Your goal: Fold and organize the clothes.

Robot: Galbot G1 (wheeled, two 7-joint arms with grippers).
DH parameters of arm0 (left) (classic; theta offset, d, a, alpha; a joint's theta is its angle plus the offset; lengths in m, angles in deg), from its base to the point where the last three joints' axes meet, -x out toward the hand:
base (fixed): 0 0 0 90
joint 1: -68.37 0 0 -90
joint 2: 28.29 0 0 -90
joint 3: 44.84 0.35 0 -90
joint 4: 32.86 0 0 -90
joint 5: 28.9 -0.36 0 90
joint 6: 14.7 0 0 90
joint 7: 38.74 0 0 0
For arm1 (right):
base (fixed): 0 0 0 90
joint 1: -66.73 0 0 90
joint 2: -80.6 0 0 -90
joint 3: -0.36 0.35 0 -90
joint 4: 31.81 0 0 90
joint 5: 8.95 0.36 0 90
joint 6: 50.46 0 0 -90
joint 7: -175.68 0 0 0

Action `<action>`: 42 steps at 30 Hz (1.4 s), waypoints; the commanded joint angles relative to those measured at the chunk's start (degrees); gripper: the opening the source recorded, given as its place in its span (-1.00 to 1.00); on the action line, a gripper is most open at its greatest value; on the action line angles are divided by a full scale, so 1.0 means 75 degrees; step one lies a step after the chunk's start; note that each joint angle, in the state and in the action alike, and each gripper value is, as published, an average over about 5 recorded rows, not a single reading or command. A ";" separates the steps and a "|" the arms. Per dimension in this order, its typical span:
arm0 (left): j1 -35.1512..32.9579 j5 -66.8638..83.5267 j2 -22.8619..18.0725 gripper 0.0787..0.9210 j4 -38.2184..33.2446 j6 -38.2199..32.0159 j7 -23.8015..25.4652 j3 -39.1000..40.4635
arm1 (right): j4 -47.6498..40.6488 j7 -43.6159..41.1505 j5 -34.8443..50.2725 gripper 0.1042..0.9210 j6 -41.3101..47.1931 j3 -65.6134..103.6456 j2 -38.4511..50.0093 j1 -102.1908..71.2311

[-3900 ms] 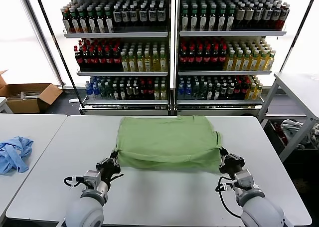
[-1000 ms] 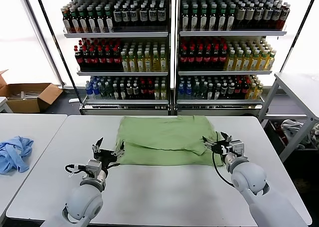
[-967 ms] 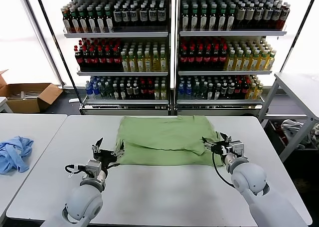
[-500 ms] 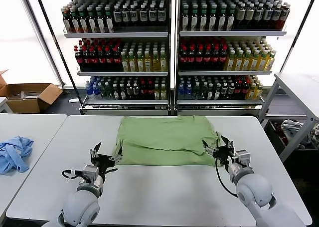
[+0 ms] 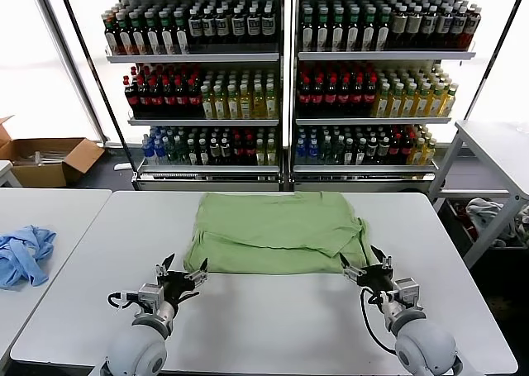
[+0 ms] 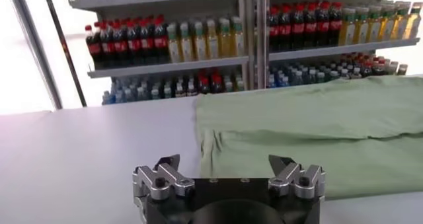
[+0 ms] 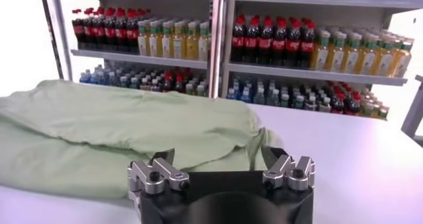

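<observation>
One light green soft-cloth shirt [image 5: 277, 233] lies folded on the white table [image 5: 264, 318], toward its far edge, a top layer doubled over a wider bottom layer. Its collar, buttons and any chest print are hidden in the fold.

Two end effectors sit low over the table at the shirt's near corners. The left end effector [image 5: 182, 277] is just off the near left corner, fingers spread apart and holding nothing. The right end effector [image 5: 368, 267] is by the near right corner, fingers likewise apart and empty; whether a fingertip grazes the cloth is hard to tell.

One crumpled light blue garment [image 5: 23, 254] rests on a second table [image 5: 50, 207] to the left, partly cut off. Two shelving units of bottled drinks [image 5: 285, 78] stand behind, the bottles too many to count.
</observation>
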 commanded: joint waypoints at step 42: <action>0.0452 0.0270 -0.0107 -0.54 0.0924 -0.0239 0.0553 0.0312 | -0.0638 -0.0164 -0.0296 -0.39 -0.0411 -0.0249 -0.0232 0.0024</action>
